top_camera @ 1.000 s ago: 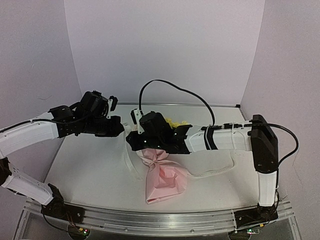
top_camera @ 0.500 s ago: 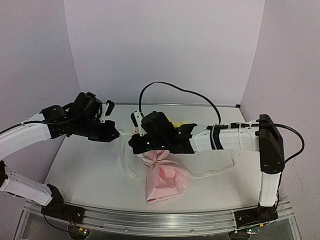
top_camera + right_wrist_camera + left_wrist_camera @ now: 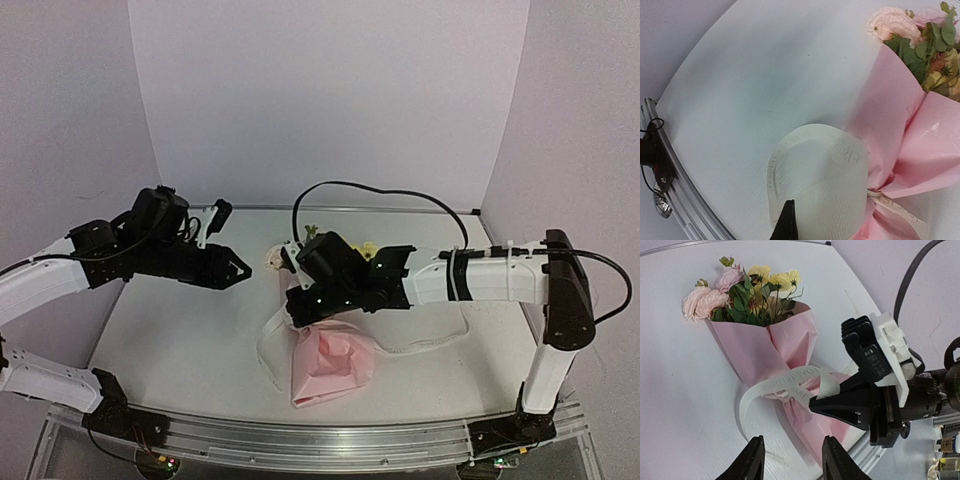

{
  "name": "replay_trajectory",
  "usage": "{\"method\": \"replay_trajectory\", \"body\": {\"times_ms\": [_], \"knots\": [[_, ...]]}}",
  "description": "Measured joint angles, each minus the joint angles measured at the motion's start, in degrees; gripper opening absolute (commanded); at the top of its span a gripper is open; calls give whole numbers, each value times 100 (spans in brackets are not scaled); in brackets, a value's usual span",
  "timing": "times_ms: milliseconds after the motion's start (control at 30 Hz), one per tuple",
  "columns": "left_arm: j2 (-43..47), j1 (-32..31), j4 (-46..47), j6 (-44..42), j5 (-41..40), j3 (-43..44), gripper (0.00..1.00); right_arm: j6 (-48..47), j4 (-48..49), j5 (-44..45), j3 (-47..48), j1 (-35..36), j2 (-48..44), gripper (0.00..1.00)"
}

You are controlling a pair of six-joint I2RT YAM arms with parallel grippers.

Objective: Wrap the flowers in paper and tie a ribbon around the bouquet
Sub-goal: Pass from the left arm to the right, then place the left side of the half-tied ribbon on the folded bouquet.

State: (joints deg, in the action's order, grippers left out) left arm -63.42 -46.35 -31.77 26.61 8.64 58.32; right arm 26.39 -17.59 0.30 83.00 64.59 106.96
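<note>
Your wrapping looks done: the flowers [image 3: 745,290] sit in a cone of the paper [image 3: 755,350], pinched at the waist, and the bouquet [image 3: 330,365] lies on the desk [image 3: 675,390]. The ribbon [image 3: 790,381] circles the pinch in loose, springy loops. No bow shows, so tying is probably what remains. The paper is thin, glossy and creased; the ribbon is flat and lettered. Your right gripper [image 3: 814,403] has its jaws closed at the ribbon, though I cannot tell whether they hold it. Your left gripper [image 3: 793,442] has its jaws apart, empty.

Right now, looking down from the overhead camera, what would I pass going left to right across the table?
left pincer → bouquet → right arm's black elbow
</note>
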Motion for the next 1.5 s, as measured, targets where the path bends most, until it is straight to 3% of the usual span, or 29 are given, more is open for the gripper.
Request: {"method": "replay_trajectory", "body": {"times_ms": [267, 500, 700, 1067, 1133, 1500], "knots": [[-838, -11, 2555, -20, -113, -1312, 56, 2, -382, -7, -33, -482, -48, 0], [-1708, -14, 3721, -398, -65, -1420, 55, 2, -477, -432, -56, -926, -70, 0], [-2343, -16, 3969, -637, -63, -1330, 53, 40, -487, -593, -55, -998, -70, 2], [-2830, -36, 4038, -744, 75, -1114, 41, 197, -611, -580, -89, -1009, -153, 16], [-2885, -50, 4043, -747, 91, -1059, 38, 234, -626, -557, -115, -1009, -194, 23], [-3008, -157, 4024, -757, 212, -949, 16, 468, -902, -199, -144, -1034, -218, 20]]}}
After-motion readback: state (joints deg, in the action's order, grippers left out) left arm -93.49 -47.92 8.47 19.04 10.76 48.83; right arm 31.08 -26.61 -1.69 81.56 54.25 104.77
